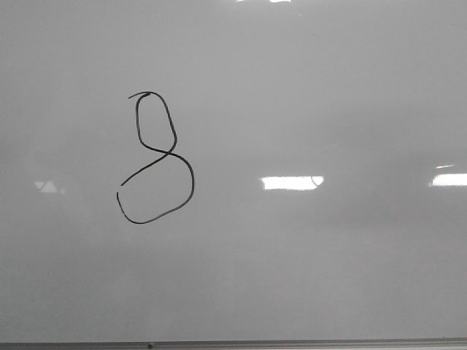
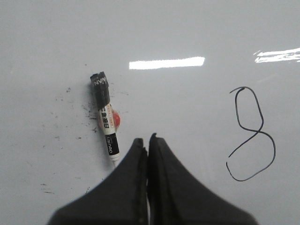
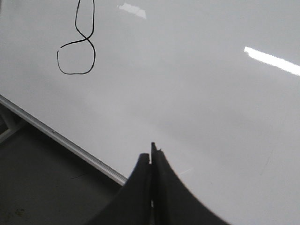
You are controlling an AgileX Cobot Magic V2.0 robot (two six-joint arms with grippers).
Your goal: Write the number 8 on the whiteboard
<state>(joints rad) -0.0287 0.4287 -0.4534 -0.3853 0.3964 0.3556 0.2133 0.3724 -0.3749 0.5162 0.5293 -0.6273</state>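
The number 8 (image 1: 155, 157) is a thin black line on the whiteboard (image 1: 314, 255), left of the middle in the front view, with its lower loop open at the left. It also shows in the left wrist view (image 2: 251, 133) and in the right wrist view (image 3: 78, 44). A black and white marker (image 2: 106, 117) lies flat on the whiteboard (image 2: 187, 108), its tip close beside the left gripper (image 2: 146, 140). That gripper is shut and empty. The right gripper (image 3: 151, 157) is shut and empty above the whiteboard (image 3: 211, 103) near its frame edge. No gripper shows in the front view.
Small black ink specks (image 2: 70, 108) dot the board around the marker. Bright light reflections (image 1: 292, 182) lie on the board. The thin frame edge (image 3: 61, 138) runs past the right gripper, with a dark surface (image 3: 42, 187) beyond it.
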